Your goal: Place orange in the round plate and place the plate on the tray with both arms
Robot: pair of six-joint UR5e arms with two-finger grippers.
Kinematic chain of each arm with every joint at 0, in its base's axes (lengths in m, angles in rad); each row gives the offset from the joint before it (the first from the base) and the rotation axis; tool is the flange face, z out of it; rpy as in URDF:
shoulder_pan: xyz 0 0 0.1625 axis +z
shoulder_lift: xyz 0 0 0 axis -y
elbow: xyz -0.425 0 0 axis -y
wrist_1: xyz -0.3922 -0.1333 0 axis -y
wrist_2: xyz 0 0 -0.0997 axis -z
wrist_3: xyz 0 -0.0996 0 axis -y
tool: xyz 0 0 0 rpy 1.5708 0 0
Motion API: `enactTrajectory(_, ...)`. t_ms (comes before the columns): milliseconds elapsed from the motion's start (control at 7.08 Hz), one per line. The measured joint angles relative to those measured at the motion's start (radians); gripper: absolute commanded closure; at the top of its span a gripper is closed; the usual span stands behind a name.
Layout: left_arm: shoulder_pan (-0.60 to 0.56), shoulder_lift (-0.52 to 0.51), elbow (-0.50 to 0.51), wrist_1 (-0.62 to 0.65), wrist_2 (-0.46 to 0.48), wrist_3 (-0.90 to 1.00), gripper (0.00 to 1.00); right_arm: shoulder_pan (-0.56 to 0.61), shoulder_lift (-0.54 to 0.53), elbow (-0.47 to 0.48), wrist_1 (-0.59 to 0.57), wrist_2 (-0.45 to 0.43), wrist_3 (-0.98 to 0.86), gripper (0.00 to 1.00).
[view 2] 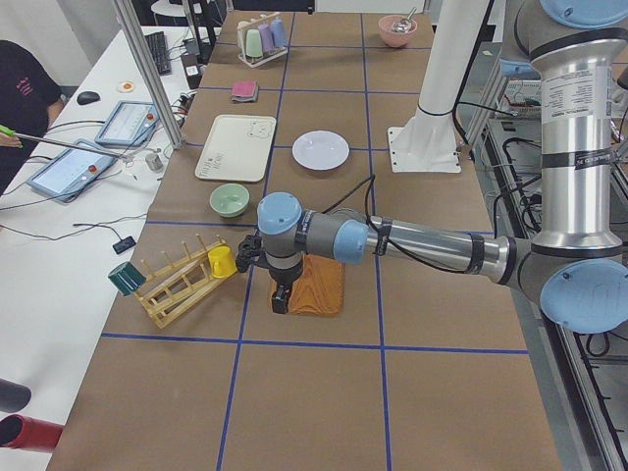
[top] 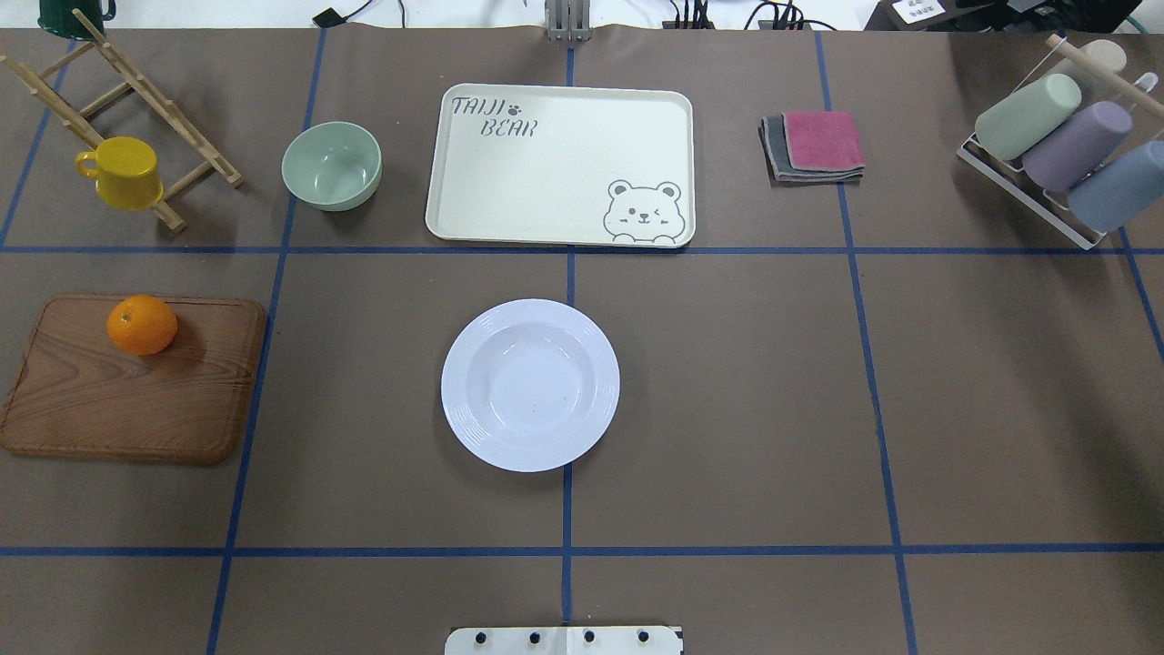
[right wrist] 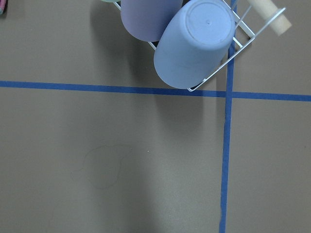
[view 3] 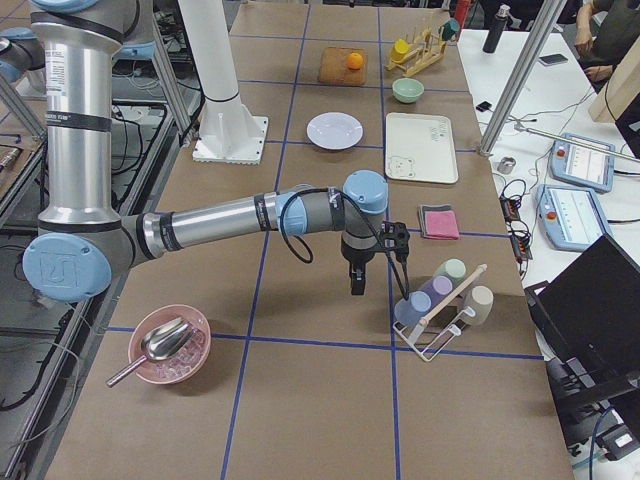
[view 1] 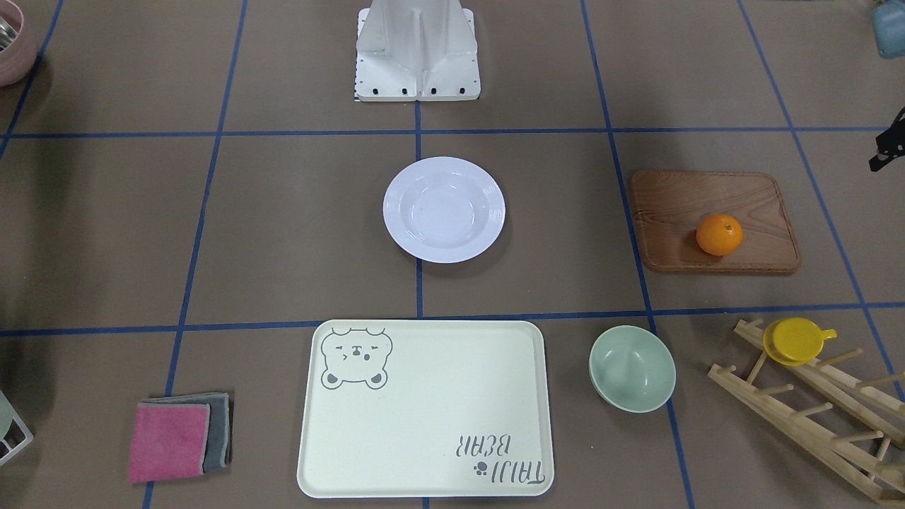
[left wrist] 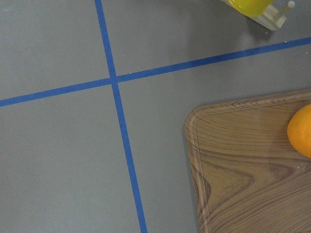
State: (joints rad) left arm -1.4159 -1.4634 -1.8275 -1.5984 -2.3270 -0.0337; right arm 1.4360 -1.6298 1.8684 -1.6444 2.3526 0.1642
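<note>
L gripper [view 2: 280, 302] points down over the wood board [top: 127, 400], near the yellow cup [top: 123, 173]. It shows in a side view only, but its fingers are apart. R gripper [view 3: 356, 284] points down over bare table, near the wire rack [top: 1018, 197] w/ 4 cups lying in it: green, purple, blue, cream. Same thing there: side view only, but open.

The orange [top: 142, 325] sits on the wood board, by the board's far edge, on the robot's L side. L wrist cam sees just a bit of it at the right edge. The round plate [top: 530, 385] lies flat mid-table, in front of the robot base. Orange & plate are well apart. The tray [top: 564, 182] lies past the plate, farther from the robot, w/ a bear face in one corner & grey letters in another. A blue tape line runs btw plate & tray.

A mint bowl [top: 331, 166] stands just L of the tray. The yellow cup hangs on a wood peg rack [top: 182, 122]. Pink & grey cloths [top: 814, 146] lie R of the tray.
</note>
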Motion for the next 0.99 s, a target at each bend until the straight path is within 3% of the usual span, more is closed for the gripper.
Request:
enactTrajectory(424, 0.006, -0.012, -0.005, -0.007, 0.001, -0.088, 0.02, -0.027, 0.059, 0.005, -0.001, 0.054, 0.002, 0.0)
enactTrajectory(988, 0.105, -0.08, -0.008, -0.07, 0.006, -0.35, 0.02, -0.183, 0.228, 0.01, 0.007, 0.33, 0.229, 0.01)
